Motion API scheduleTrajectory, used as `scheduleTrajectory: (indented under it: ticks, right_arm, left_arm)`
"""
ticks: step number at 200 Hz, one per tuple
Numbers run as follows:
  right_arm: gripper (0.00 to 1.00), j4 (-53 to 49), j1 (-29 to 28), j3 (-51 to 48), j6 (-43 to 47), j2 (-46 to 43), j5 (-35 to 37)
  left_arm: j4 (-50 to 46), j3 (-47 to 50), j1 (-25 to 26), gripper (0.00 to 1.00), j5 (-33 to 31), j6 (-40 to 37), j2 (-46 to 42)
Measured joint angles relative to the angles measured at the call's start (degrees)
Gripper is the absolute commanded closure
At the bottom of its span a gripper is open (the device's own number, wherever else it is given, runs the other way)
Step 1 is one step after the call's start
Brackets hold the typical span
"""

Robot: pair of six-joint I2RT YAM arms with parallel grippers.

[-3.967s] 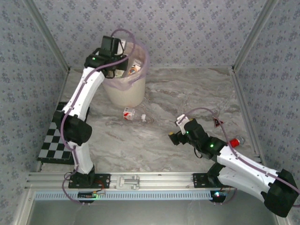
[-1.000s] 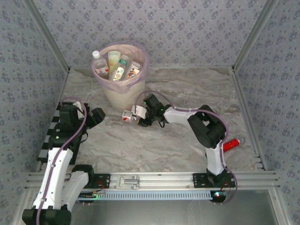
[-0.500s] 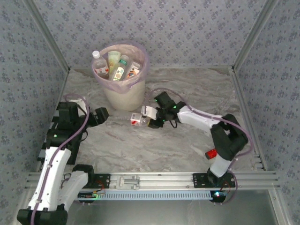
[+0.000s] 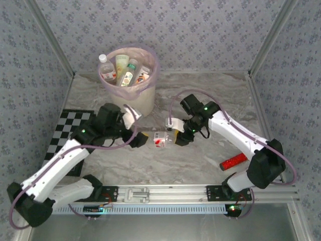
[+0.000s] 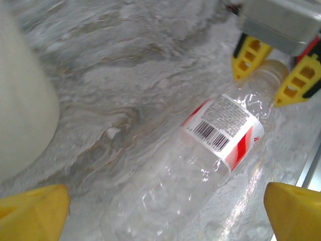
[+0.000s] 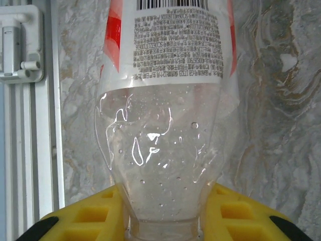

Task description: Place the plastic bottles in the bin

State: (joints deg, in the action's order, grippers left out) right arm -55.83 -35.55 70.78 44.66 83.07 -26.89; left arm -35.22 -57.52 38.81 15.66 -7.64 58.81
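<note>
The bottle (image 4: pixel 160 139) sits at the centre of the top view, below and to the right of the bin (image 4: pixel 131 103), which already has several bottles standing in it (image 4: pixel 125 70). It looks empty, so it is probably very light. Its clear thin wall is crinkled and likely to dent under a hard squeeze, and the plastic is slick and round, so it would roll on the bench (image 4: pixel 210 95). The neck is the stiffest place to hold it, and the labelled waist is the next best.

The right gripper (image 5: pixel 273 68) is closed narrowly on that neck, with a yellow finger on each side. The left gripper (image 5: pixel 163 206) is spread wide, its fingers on either side of the bottle's body but not touching it. I cannot tell whether the bottle rests on the bench or hangs just above it.

Half a second earlier the bottle was higher and further left, nearer the foot of the bin. The left arm hung back at the left edge over the checkerboard mat (image 4: pixel 70 123). It now reaches into the middle, and the red cylinder (image 4: pixel 233 161) shows at lower right.
</note>
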Motion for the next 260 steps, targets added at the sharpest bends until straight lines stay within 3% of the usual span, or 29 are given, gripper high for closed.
scheduleTrajectory:
  ticks: [41, 100, 134, 155, 174, 182, 193, 205, 226, 260]
  right_arm:
    - [0.73, -2.58, 0.0, 0.15, 0.22, -2.21, -1.01]
    - [0.72, -3.78, 0.0, 2.05, 0.24, -4.61, -2.64]
    - [0.71, -4.5, 0.24, 2.86, 0.66, -5.53, -2.91]
    - [0.66, -4.94, 0.63, 3.45, 1.57, -5.62, -2.93]
    - [0.54, -5.18, 1.18, 3.87, 2.16, -5.97, -3.13]
    - [0.4, -4.79, 1.66, 3.93, 2.25, -6.23, -3.43]
    - [0.13, -4.11, 2.51, 3.93, 2.01, -6.93, -4.2]
    - [0.01, -3.39, 3.39, 3.93, 1.66, -8.11, -4.48]
    - [0.0, 0.7, 5.03, 2.82, -2.25, -12.35, -3.76]
    - [0.0, 16.02, 11.21, -8.92, -22.43, -27.41, 3.5]
  left_arm:
    - [0.9, -0.46, 3.32, 0.01, 4.98, -11.21, 6.82]
    - [0.59, -1.11, 3.32, 0.01, 10.64, -17.46, 10.47]
    - [0.31, -1.29, 3.32, 0.25, 11.15, -18.62, 12.92]
    - [0.57, -1.75, 3.43, 0.36, 11.61, -20.0, 12.87]
    - [0.7, -1.88, 3.76, 0.43, 12.02, -20.41, 12.87]
    - [0.72, -1.88, 3.76, 0.45, 12.22, -20.33, 12.87]
    - [0.96, -1.92, 3.74, 0.45, 11.85, -20.0, 12.9]
    - [1.33, -1.92, 3.63, 0.45, 11.13, -19.34, 12.9]
    - [2.67, -1.92, 3.58, 0.45, 9.88, -17.9, 12.9]
    - [10.4, -0.37, 3.58, 0.46, 6.43, -12.09, 11.69]
